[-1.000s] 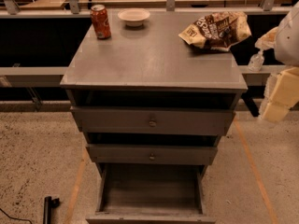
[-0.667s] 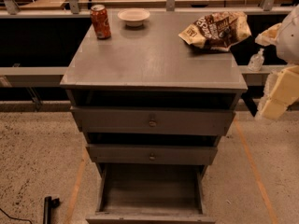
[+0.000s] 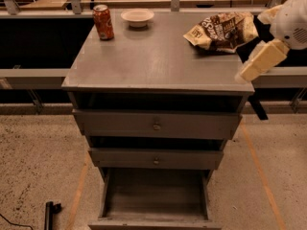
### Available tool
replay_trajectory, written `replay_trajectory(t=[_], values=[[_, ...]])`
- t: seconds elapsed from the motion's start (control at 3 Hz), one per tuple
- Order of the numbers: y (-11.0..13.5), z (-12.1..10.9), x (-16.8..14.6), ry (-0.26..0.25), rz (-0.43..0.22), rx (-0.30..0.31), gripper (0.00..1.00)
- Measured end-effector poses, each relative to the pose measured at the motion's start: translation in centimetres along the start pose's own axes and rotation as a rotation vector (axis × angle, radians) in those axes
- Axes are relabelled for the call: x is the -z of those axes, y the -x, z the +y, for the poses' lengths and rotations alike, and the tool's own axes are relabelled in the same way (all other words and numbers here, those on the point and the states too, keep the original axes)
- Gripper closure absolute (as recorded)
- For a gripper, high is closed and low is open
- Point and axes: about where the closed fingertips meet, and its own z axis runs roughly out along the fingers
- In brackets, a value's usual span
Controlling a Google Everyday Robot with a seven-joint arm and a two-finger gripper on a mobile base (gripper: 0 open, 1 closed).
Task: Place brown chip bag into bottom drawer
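The brown chip bag [image 3: 223,30] lies on the counter [image 3: 153,63] at its far right corner, crinkled, with one cream end pointing toward the middle of the top. It rests flat and nothing grips it. The end effector [image 3: 253,46] hangs at the right edge of the counter, just beside the bag's right end. Its two cream fingers [image 3: 265,60] stand apart with nothing between them. The upper one sits close to the bag and the lower one slants down past the counter's edge.

The bottom drawer [image 3: 156,193] is already pulled out, its bare grey floor exposed and nothing in it. The two drawer fronts above it, the upper [image 3: 157,125] and the middle [image 3: 155,160], are nearly closed. At the back left of the counter stand an orange soda can [image 3: 103,22] and a small white bowl [image 3: 137,17], well apart from the bag.

The task looks barely begun. The drawer is ready, but the bag must be grasped, lifted off the counter, carried down in front of the cabinet and released into the drawer.
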Motion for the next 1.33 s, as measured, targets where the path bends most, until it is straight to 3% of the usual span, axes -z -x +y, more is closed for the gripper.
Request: replay_trajectory(t=[0.33,0.67,1.0,1.33], values=[[-0.5,-6.0,-4.4,-0.064,-0.131,-0.129,0.0],[-2.8,-12.0,-10.3,-0.116,-0.186,-0.303,0.0],[-2.7,-12.0,-10.3,-0.116,-0.186,-0.302,0.0],[-2.8,-13.0,-11.6,-0.172,-0.228,-0.343,0.0]])
